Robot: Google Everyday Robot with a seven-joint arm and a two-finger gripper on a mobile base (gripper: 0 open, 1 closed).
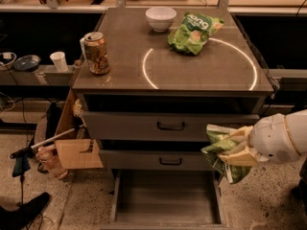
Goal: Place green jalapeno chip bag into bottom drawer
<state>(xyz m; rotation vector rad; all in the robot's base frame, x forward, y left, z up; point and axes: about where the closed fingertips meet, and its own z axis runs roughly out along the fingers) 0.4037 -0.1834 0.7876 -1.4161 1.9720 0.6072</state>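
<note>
My gripper [235, 146] comes in from the right edge on a white rounded wrist and is shut on the green jalapeno chip bag [221, 147]. The crinkly bag hangs down from the cream fingers [240, 156], in front of the right end of the middle drawer [158, 160]. Below and to the left, the bottom drawer [165, 195] stands pulled out, a plain grey tray with nothing in it. The bag is above the drawer's right front corner, apart from it.
On the cabinet top [124, 66] lie a smaller bright-green bag [192, 31], a white bowl [160, 18] and a drink can [98, 53]. The top drawer [168, 125] is shut. A cardboard box [76, 147] and a bottle [48, 159] stand left of the cabinet.
</note>
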